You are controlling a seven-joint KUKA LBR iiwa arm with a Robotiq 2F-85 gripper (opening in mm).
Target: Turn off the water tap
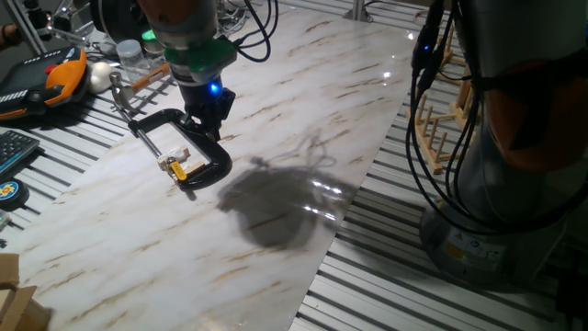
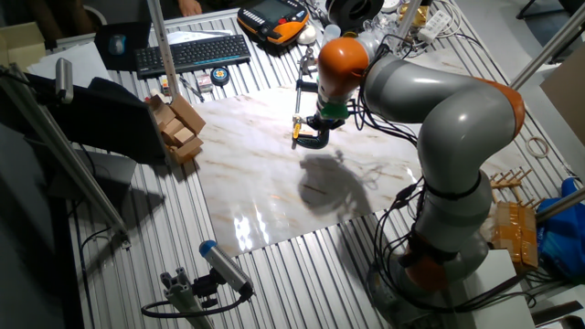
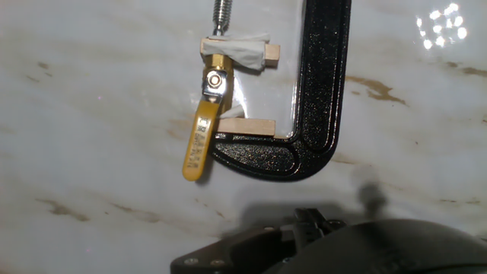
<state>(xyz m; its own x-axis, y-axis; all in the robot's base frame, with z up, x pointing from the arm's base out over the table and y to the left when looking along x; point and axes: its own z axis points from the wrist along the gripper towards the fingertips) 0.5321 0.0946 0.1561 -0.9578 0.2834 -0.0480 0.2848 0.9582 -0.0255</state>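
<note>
The water tap (image 3: 216, 79) is a small brass valve with a yellow lever handle (image 3: 197, 144), held between two wooden blocks in the jaw of a black C-clamp (image 3: 319, 99). The lever points down and slightly left, away from the silver screw rod (image 3: 221, 11). The clamp lies flat on the marble table (image 1: 303, 101). In one fixed view the tap (image 1: 177, 168) sits at the clamp's (image 1: 216, 167) lower end. My gripper (image 1: 209, 121) hovers high above the table, beside the tap and apart from it. In the hand view only its dark body (image 3: 312, 224) shows.
An orange pendant (image 1: 62, 75), a keyboard (image 1: 13, 147), jars and a wooden-handled tool (image 1: 147, 78) lie at the back left. A wooden rack (image 1: 436, 124) stands past the table's right edge. Wooden blocks (image 2: 178, 130) sit at the near left.
</note>
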